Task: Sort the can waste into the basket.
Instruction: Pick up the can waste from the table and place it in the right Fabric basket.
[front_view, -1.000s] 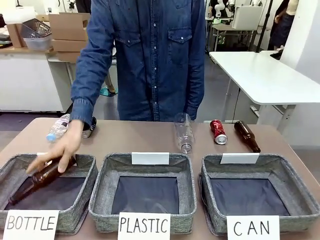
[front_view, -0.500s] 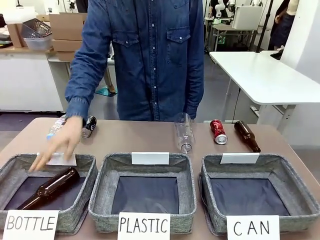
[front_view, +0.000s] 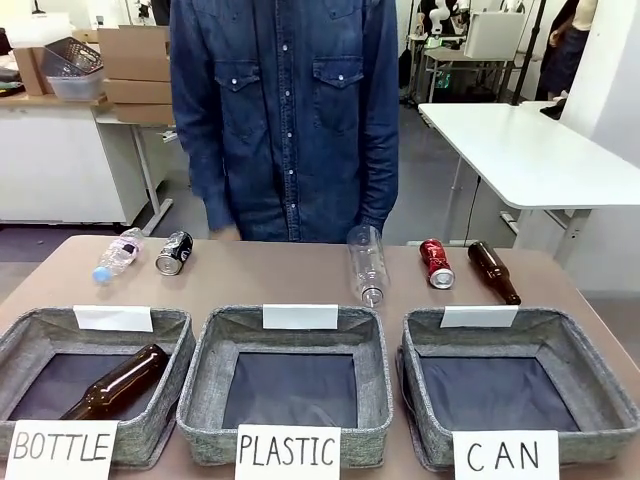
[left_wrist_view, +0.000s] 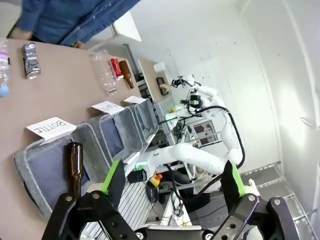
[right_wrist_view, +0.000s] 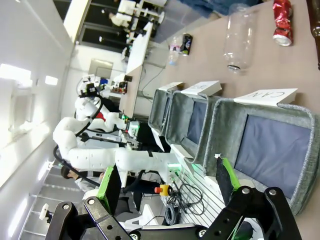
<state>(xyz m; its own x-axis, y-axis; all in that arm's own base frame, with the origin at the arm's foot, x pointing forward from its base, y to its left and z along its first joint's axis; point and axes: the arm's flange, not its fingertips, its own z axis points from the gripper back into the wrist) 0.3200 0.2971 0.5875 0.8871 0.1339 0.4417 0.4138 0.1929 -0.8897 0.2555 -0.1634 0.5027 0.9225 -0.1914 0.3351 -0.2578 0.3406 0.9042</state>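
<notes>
- Cans first: I see the red can lying on its side on the table, just beyond the far rim of the CAN basket, near its far-left corner.
- The black can lies well to the left of the CAN basket, at the table's far side.
- A brown bottle crowds the red can on the right, also just past the CAN basket's far rim, with a small gap between them.
- A clear plastic bottle lies to the left of the CAN basket's far-left corner, near the red can.
- A small plastic bottle sits just beside the black can, on the side away from the CAN basket.
- The PLASTIC basket adjoins the CAN basket; the BOTTLE basket beyond it holds a second brown bottle.
- A person in a denim shirt stands behind the table, up and left of the CAN basket.
- My right gripper hangs on the near side of the CAN basket, fingers spread apart, nothing between them.
- My left gripper is likewise spread and holds nothing, far from the CAN basket.
</notes>
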